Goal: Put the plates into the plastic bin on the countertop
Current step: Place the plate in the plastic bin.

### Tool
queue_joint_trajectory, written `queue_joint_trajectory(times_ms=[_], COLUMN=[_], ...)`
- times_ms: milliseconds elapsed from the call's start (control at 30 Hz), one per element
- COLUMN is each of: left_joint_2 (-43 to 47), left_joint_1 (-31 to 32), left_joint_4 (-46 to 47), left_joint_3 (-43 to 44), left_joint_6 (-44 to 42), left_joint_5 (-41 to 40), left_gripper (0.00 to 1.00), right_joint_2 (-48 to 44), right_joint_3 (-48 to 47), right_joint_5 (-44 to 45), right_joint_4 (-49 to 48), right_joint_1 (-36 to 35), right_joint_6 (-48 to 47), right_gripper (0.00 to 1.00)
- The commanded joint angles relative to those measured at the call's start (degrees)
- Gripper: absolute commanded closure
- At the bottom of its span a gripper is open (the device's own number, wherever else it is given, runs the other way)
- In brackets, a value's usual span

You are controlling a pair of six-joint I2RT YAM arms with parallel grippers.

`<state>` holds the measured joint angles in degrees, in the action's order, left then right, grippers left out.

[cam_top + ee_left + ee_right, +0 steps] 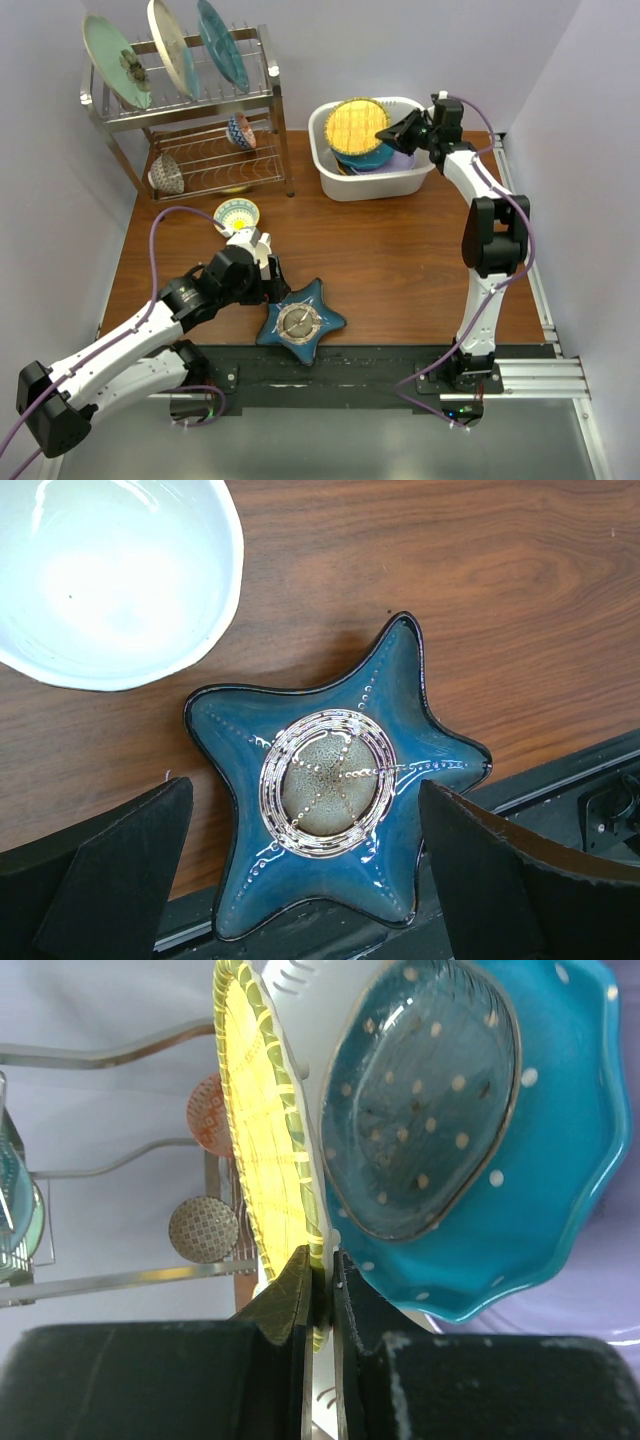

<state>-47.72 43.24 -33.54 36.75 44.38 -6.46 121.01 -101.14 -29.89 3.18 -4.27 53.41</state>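
Note:
The teal star-shaped plate [300,322] lies on the countertop [400,260] at its black front edge. My left gripper [270,285] hovers over it, open and empty, its fingers on either side of the star [330,790] in the left wrist view. My right gripper [395,130] is shut on the rim of the amber plate [357,123], held tilted over the white plastic bin [375,185]. The right wrist view shows the amber plate [260,1110] edge-on between my fingers [295,1290]. A blue dotted plate [480,1160] lies behind it, with a lavender plate [600,1300] beneath.
A steel wire dish rack [190,110] stands at the back left. It holds a mint plate [115,60], a pale striped plate [170,45] and a dark teal plate [222,45], with small bowls on its lower tier. A small patterned bowl [236,213] sits on the countertop near my left gripper.

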Motion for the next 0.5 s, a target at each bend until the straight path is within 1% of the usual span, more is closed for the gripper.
queue_joint_trajectory(times_ms=[0,300,467], left_joint_2=[0.0,0.4,0.4], left_joint_1=[0.2,0.2,0.2], left_joint_4=[1.0,0.8,0.6], left_joint_3=[0.8,0.8,0.6], left_joint_6=[0.0,0.4,0.4], left_joint_5=[-1.1,-1.5,-1.4], left_gripper=[0.0,0.0,0.0], right_joint_2=[1.3,4.1,5.5], right_joint_3=[-4.4,-5.4,-6.7], right_joint_5=[-2.5,-3.0,-3.0], right_joint_4=[-4.8,-6.2,-5.2], right_joint_1=[0.9,1.4,1.5], right_joint_6=[2.0,2.9,2.1], right_gripper=[1.0,1.0,1.0])
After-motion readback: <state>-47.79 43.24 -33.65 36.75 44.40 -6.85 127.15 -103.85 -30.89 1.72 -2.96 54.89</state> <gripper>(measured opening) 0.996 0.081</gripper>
